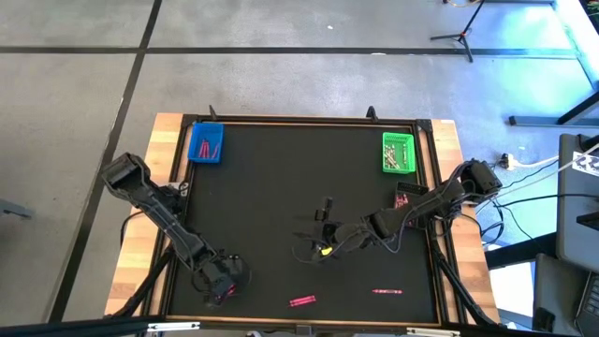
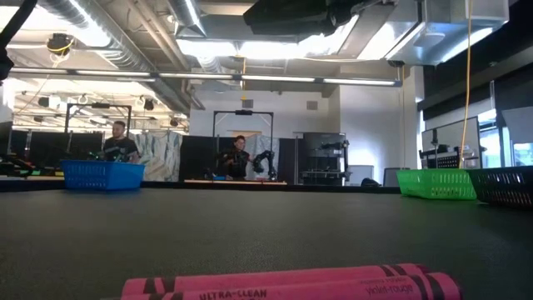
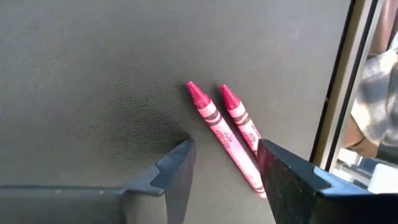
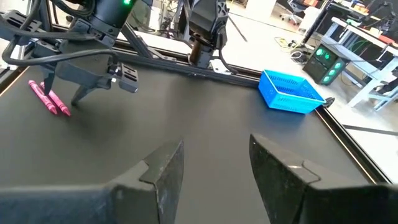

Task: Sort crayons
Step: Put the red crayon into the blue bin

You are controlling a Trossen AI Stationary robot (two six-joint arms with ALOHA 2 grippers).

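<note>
Two pink-red crayons [image 3: 227,134] lie side by side flat on the black mat near the table's front edge; they also show in the high view [image 1: 301,300] and the right wrist view [image 4: 48,98]. Another pair of pink crayons and a single one lie to their right. My left gripper [image 3: 227,171] is open, its fingers standing on either side of the pair, just above the mat; it also shows in the high view [image 1: 223,281]. My right gripper [image 4: 214,165] is open and empty over the middle of the mat [image 1: 320,234].
A blue tray [image 1: 206,142] with crayons stands at the far left corner, and a green tray [image 1: 399,153] at the far right. The table's raised frame [image 3: 339,93] runs close beside the crayon pair. A person's checked sleeve [image 3: 376,106] shows beyond it.
</note>
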